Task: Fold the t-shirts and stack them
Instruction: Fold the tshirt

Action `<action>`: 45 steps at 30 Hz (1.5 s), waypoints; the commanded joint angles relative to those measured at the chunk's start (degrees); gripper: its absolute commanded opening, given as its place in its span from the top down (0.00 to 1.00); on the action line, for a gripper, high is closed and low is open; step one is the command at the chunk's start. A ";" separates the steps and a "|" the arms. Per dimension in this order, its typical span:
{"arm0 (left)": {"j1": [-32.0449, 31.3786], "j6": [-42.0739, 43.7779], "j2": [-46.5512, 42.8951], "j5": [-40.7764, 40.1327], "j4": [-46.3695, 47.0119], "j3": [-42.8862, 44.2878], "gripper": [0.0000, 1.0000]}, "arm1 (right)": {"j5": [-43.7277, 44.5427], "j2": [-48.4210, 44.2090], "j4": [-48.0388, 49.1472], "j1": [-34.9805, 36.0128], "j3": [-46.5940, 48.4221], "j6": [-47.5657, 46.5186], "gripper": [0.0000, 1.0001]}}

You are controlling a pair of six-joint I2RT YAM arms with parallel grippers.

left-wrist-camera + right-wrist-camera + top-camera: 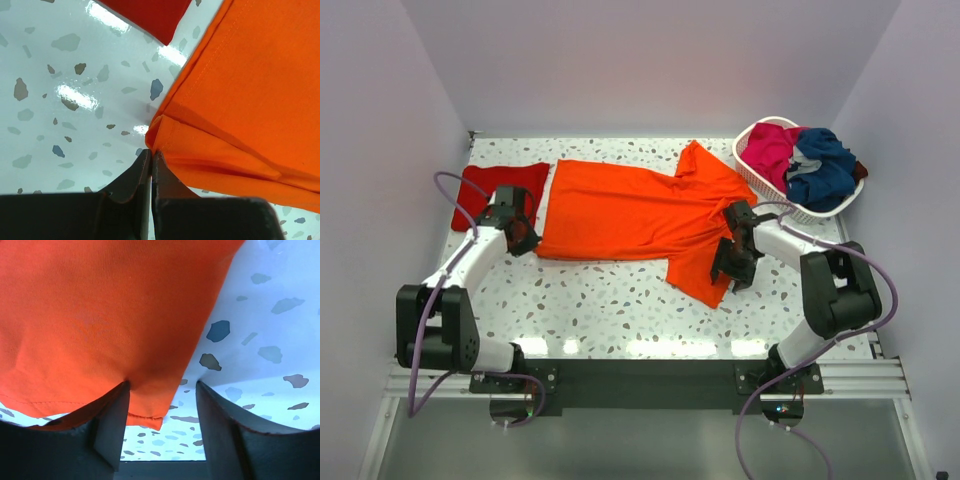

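Note:
A large orange t-shirt lies spread across the middle of the table, with one sleeve pointing toward the near edge. A darker red t-shirt lies folded at the far left and also shows in the left wrist view. My left gripper is shut on the orange shirt's near-left hem corner, which bunches at the fingertips. My right gripper is open over the near sleeve. In the right wrist view, one finger presses on the cloth and the other rests on bare table.
A white basket stands at the back right and holds a magenta t-shirt and a navy one. The speckled tabletop shows in front of the orange shirt. Walls close in on the left, back and right.

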 commanded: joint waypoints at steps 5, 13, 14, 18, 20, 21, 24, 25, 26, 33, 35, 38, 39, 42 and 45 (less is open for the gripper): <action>0.59 1.47 -4.99 -0.29 -1.82 -1.78 1.00 | -2.38 2.22 5.11 2.38 -2.11 2.50 0.58; 0.59 1.38 -10.78 -0.11 -3.41 -4.50 1.00 | -0.80 0.81 1.07 2.38 2.98 -0.22 0.95; 0.59 1.21 -11.23 -0.02 -3.67 -4.68 1.00 | -0.53 0.73 0.37 2.30 4.56 -0.84 0.98; 0.59 1.12 -13.25 0.07 -4.72 -5.47 1.00 | 0.70 -0.06 -3.58 2.30 8.52 -3.56 1.00; 0.59 1.55 -14.39 -0.02 -5.86 -5.47 1.00 | 0.79 -1.55 -4.81 2.30 10.19 -4.18 1.00; 0.59 1.73 -15.27 -0.19 -6.22 -5.47 1.00 | 0.79 -2.08 -5.78 2.38 10.63 -4.71 1.00; 0.59 2.08 -16.77 -0.46 -7.01 -6.00 1.00 | 0.61 -3.75 -8.06 2.30 12.22 -6.72 1.00; 0.59 2.08 -17.81 -0.20 -7.10 -6.35 1.00 | 0.70 -3.93 -8.86 2.30 12.74 -7.34 1.00; 0.59 1.91 -18.26 -0.11 -7.45 -6.61 1.00 | 0.96 -4.46 -9.82 2.30 13.79 -7.96 1.00; 0.59 1.91 -21.08 0.42 -8.59 -7.76 1.00 | 0.70 -7.62 -15.88 2.30 15.65 -10.77 1.00; 0.59 1.99 -21.17 -0.11 -9.55 -7.41 1.00 | 0.88 -8.15 -16.94 2.30 16.26 -11.30 1.00; 0.59 1.82 -21.34 0.50 -11.05 -6.35 1.00 | 0.61 -8.24 -19.57 2.30 17.40 -12.18 1.00; 0.59 1.73 -21.95 0.94 -11.40 -5.92 1.00 | -0.08 -8.41 -20.02 2.30 17.58 -12.36 1.00; 0.59 1.21 -22.74 1.82 -13.16 -4.95 1.00 | -1.14 -8.94 -21.52 2.38 17.58 -12.36 1.00; 0.59 0.85 -23.27 3.23 -14.92 -4.42 1.00 | -1.23 -9.91 -23.36 2.30 17.58 -12.36 1.00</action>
